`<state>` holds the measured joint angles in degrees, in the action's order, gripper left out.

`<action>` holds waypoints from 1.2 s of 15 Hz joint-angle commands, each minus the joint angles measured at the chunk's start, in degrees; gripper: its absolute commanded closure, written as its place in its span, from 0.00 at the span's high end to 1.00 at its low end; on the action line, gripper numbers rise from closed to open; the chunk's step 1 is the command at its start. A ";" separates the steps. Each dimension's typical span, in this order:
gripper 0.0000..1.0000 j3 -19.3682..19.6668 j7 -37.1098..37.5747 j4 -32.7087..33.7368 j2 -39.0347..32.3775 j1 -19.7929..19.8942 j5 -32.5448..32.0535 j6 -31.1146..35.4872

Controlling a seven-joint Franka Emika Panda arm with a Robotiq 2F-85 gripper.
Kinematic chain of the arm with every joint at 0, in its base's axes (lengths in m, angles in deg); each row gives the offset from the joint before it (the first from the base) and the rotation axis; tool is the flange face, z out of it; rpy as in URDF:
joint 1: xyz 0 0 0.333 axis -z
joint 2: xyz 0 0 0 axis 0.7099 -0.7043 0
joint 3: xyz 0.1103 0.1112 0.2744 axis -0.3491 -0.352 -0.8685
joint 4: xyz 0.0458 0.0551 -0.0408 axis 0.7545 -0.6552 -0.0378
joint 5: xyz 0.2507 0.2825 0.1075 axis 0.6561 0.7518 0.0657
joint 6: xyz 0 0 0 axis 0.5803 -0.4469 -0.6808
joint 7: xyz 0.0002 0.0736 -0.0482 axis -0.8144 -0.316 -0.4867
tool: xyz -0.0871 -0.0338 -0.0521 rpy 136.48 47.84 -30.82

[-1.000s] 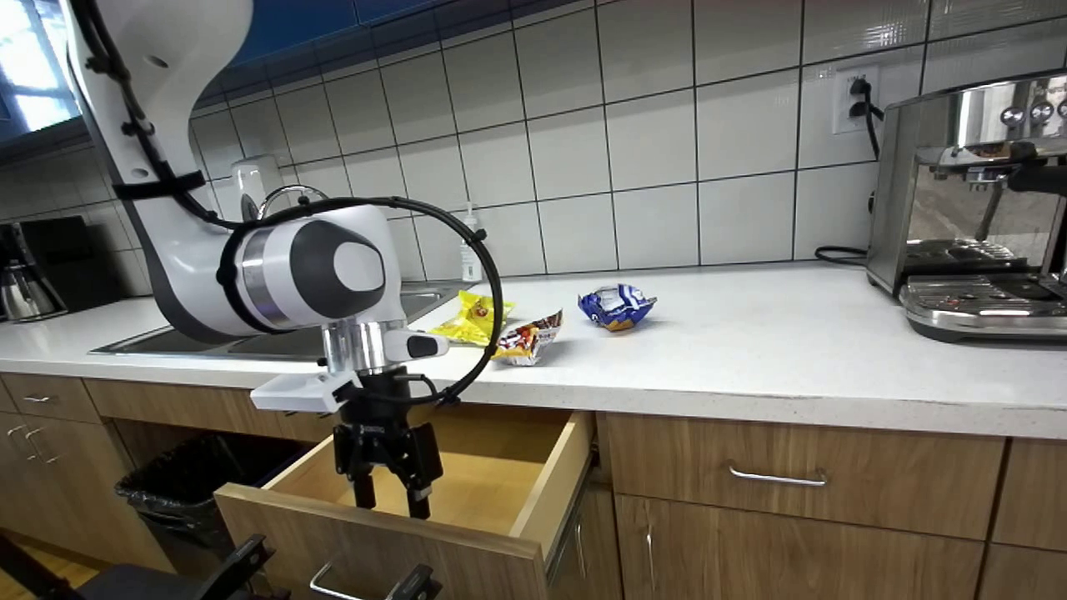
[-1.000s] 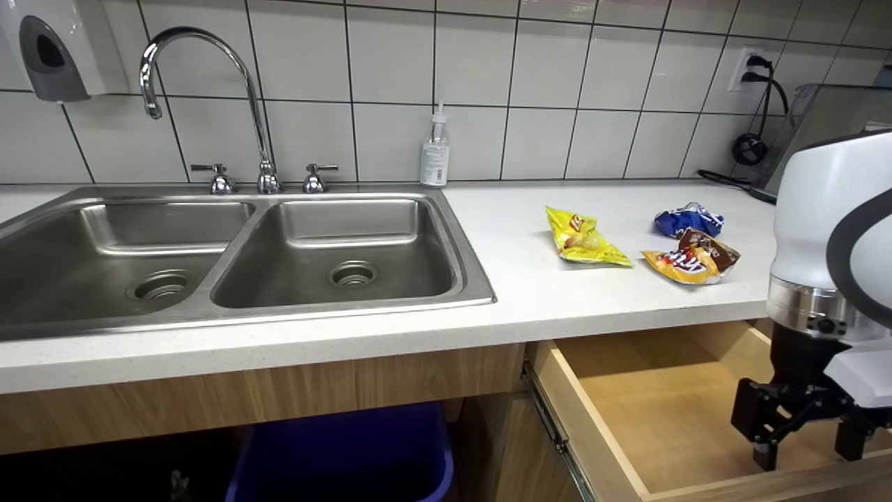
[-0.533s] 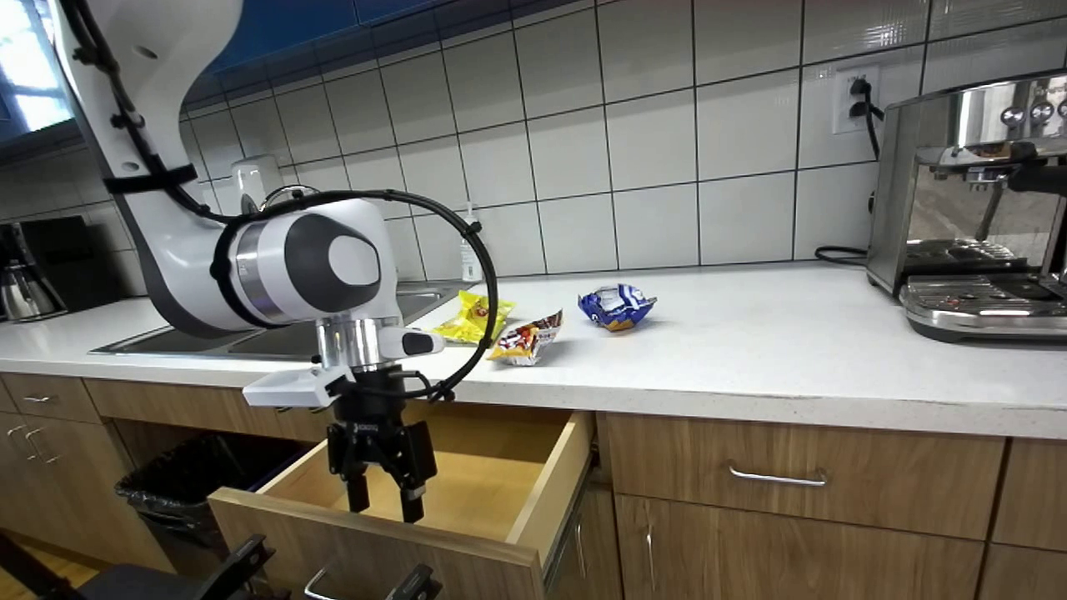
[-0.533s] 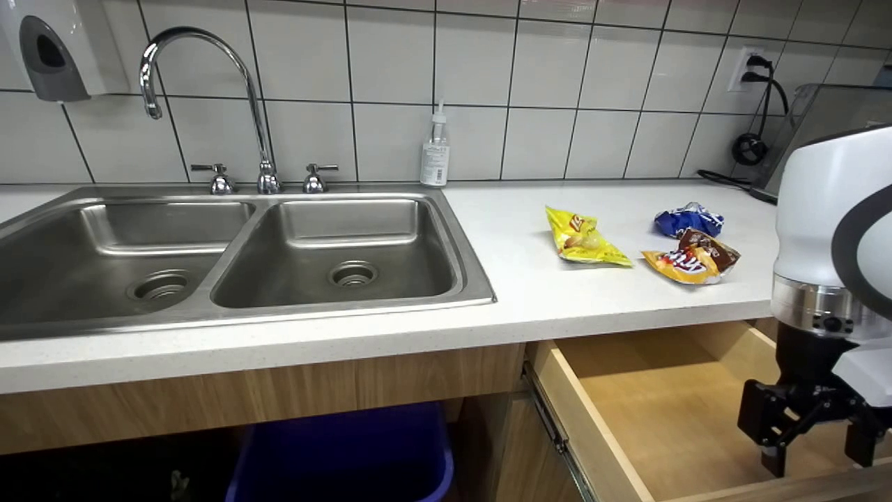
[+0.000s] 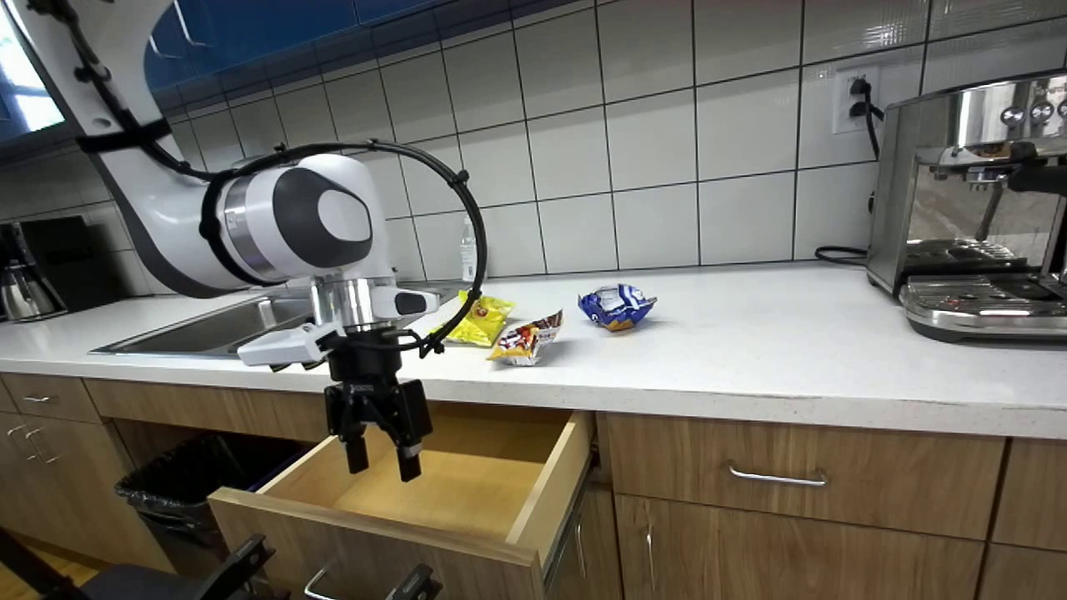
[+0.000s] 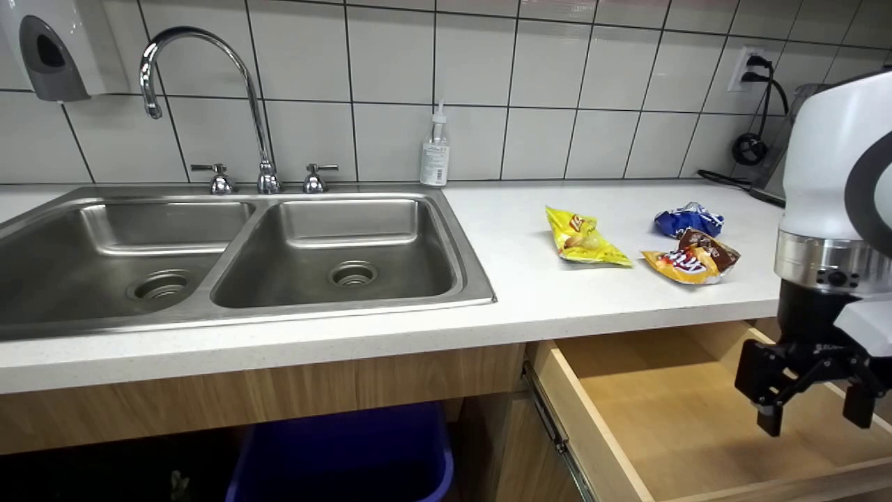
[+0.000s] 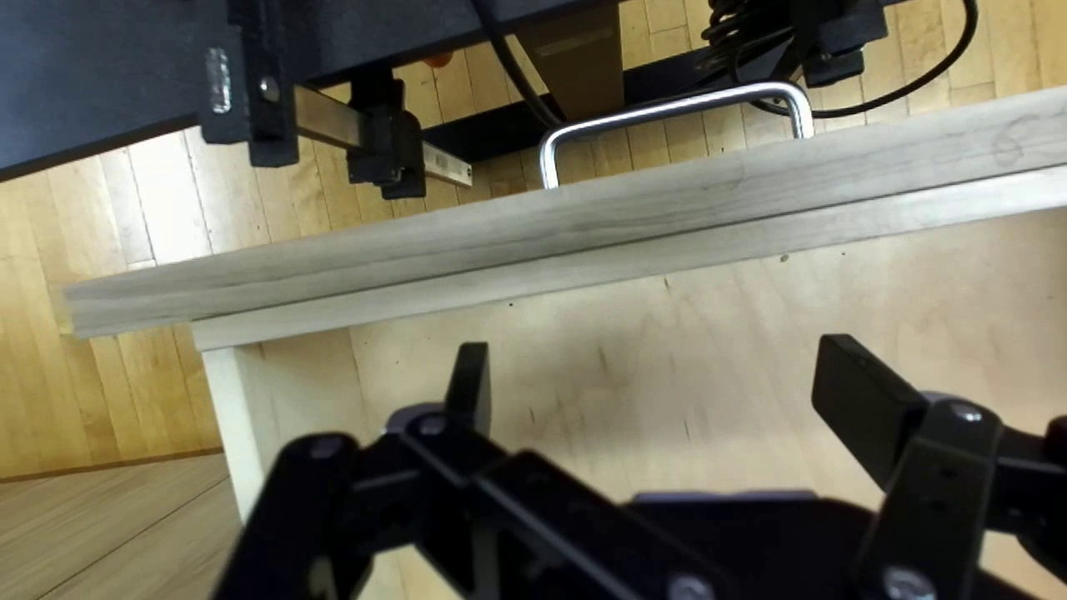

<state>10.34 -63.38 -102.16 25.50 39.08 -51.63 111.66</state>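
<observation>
Wrist view shows me the claw (image 7: pixel 654 358) hanging over the pulled-out drawer (image 7: pixel 583 218), its two fingers (image 7: pixel 471 387) spread wide apart above the pale wooden bottom. Past the drawer front and its metal handle (image 7: pixel 675 109), a black clamp (image 7: pixel 388 148) sits at the edge of a dark surface (image 7: pixel 108 75), hemming in that side, with plank floor (image 7: pixel 83 400) visible between. Up on the white counter (image 5: pixel 750 350) a yellow packet (image 6: pixel 582 240), an orange-brown packet (image 6: pixel 688 263) and a blue packet (image 6: pixel 686 222) lie near one another, crumpled but apart. In an exterior view the arm (image 5: pixel 325 212) blocks part of the sink (image 5: pixel 233 325), and its black cable (image 5: pixel 481 250) loops across my view of the yellow packet. A pump bottle (image 6: pixel 435 162) stands by the sink's corner in front of the tiled wall (image 6: pixel 550 136), and a coffee machine (image 5: pixel 975 208) stands farther along the counter. Under the counter, beside the drawer, stand a bag-lined bin (image 5: pixel 179 508) and a blue bin (image 6: pixel 348 453).
</observation>
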 commanded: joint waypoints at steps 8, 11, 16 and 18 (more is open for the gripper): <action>1.00 -5.61 3.89 0.51 13.08 2.60 0.72 -7.99; 1.00 -6.33 2.34 0.69 11.60 3.16 1.46 -6.19; 1.00 -7.06 2.27 1.04 13.72 3.16 2.76 -7.78; 1.00 -7.08 2.27 1.04 13.72 3.15 2.76 -7.80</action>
<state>5.36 -60.66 -101.15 39.19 40.22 -49.45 103.92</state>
